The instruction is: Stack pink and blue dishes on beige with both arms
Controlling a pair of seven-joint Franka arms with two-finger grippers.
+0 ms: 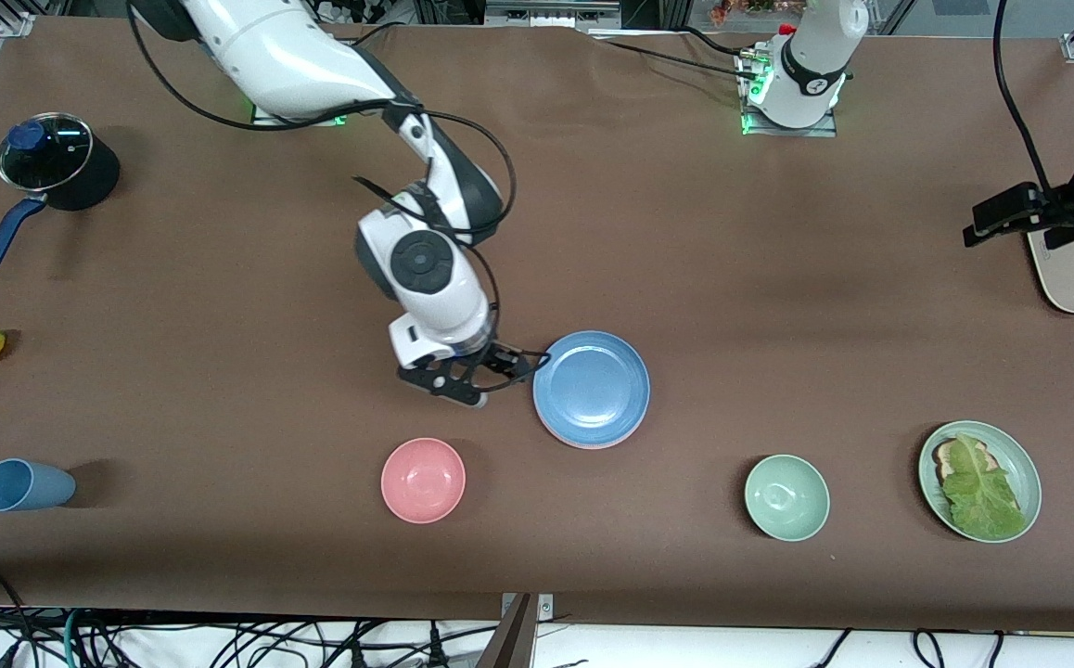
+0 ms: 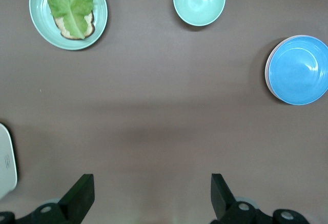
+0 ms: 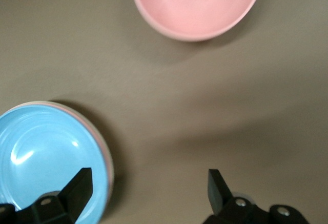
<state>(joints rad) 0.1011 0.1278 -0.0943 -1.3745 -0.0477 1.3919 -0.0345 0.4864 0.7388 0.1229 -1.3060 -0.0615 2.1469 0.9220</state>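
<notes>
Front view shows us the sky-blue flat round glossy plate (image 1: 592, 387) topping a stack mid-table, a salmon-pink plate's rim (image 1: 583, 443) beneath. Our right end effector (image 1: 500, 371), fingers apart, hovers beside it; our left end effector (image 2: 152, 196) waits, fingers apart, at the left arm's end of the brown table (image 1: 222, 520).

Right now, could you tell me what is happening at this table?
The blue plate already lies on top of a stack mid-table, with a pink plate's edge showing under it. The right gripper sits beside the stack with open jaws, holding nothing. The left gripper waits, open, at its own end of the table.
</notes>
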